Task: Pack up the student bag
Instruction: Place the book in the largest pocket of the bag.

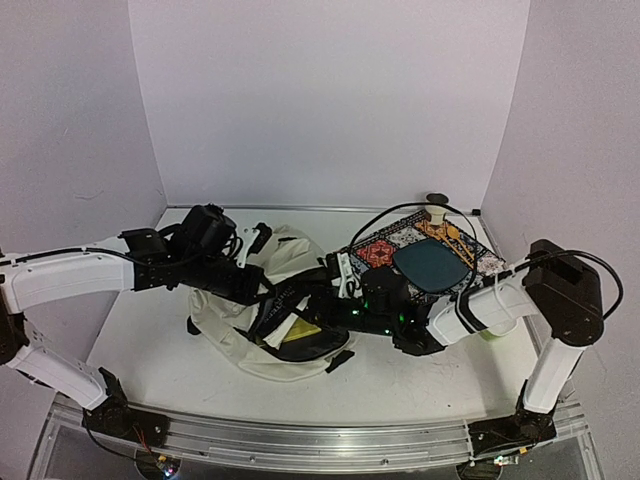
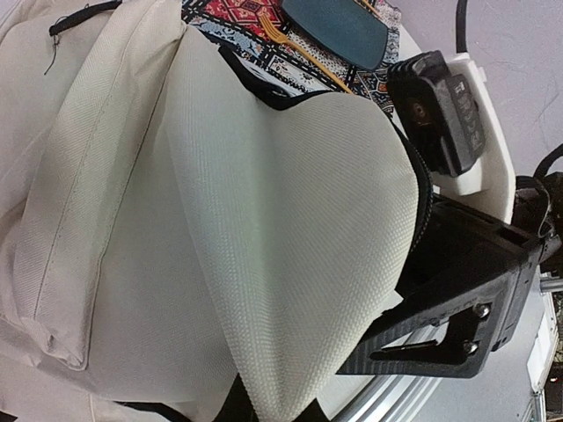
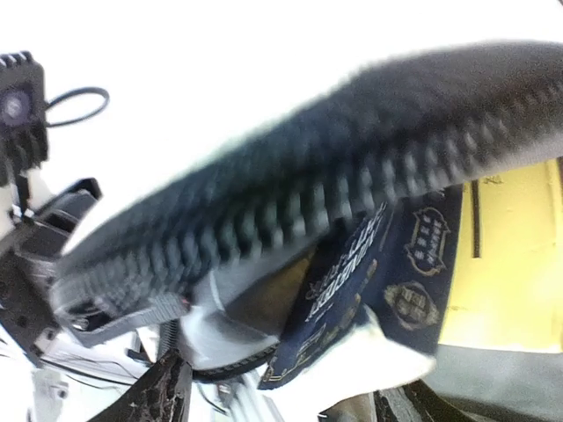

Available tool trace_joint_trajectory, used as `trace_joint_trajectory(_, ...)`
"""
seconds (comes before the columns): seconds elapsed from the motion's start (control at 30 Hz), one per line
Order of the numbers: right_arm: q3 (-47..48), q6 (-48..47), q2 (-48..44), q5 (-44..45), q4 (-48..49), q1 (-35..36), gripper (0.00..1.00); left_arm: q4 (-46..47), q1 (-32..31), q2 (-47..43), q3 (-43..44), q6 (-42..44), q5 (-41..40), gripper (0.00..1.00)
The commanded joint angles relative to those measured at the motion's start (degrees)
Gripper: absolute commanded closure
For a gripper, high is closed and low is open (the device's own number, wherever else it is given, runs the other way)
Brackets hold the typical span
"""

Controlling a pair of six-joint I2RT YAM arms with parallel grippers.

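1. The student bag [image 1: 232, 330] lies in the middle of the tabletop [image 1: 140, 350], nearer the near edge, with its mouth gaping toward the right edge.
2. The left hand [image 1: 252, 287] is closed and pinches cream fabric at the bag's far rim. Its wrist view shows mostly woven cloth and a black strap edge.
3. The right hand [image 1: 345, 306] sits at the bag's mouth with its fingers apart. Whether they touch anything cannot be told.
4. The right wrist view looks inside. It shows a blurred black zipper [image 3: 290, 193] and a navy item [image 3: 369, 281] with crests and pale lettering too blurred to read. A yellow item [image 3: 515, 264] lies beside the navy one. From overhead only a sliver of the yellow shows.
5. Toward the far right corner lies a patterned mat [image 1: 378, 252] carrying a dark teal plate [image 1: 432, 266]. Only the left wrist view shows an orange fork [image 2: 283, 40] on the mat, just beside the plate.
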Motion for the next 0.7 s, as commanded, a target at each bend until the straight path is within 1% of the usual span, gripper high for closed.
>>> trace_joint_trajectory(0.0, 4.87, -6.07, -1.77, 0.55, -5.56, 0.91, 0.34, 3.18, -0.24, -2.62, -0.86, -1.3, 2.43, 0.96)
trace_joint_trajectory(0.1, 6.02, -5.51, 0.8, 1.37, -4.69, 1.21, 0.41, 4.44, -0.24, -3.07, -1.22, -2.1, 4.49, 0.96)
trace_joint_trajectory(0.2, 5.53, -2.52, 3.52, 2.27, 1.68, 1.34, 0.52, 6.13, -0.28, -4.13, -1.64, -3.06, 6.86, 0.96)
trace_joint_trajectory(0.3, 5.2, 0.18, 5.96, 4.12, 7.82, 1.37, 0.61, 7.71, -0.32, -4.97, -2.22, -3.98, 9.15, 0.96)
trace_joint_trajectory(0.37, 5.6, 1.4, 7.1, 5.78, 11.06, 1.33, 0.65, 8.55, -0.46, -5.15, -2.32, -4.55, 10.43, 0.96)
trace_joint_trajectory(0.43, 6.34, 2.1, 7.93, 7.64, 12.18, 1.37, 0.69, 9.12, -0.7, -5.08, -2.31, -4.88, 11.41, 0.96)
trace_joint_trajectory(0.53, 8.08, 1.92, 9.34, 9.77, 12.19, 1.34, 0.71, 9.51, -0.85, -5.55, -2.45, -5.11, 11.28, 0.96)
trace_joint_trajectory(0.67, 9.85, 0.96, 10.75, 9.39, 7.36, 1.34, 0.68, 9.28, -0.85, -6.69, -3.79, -4.71, 7.22, 0.96)
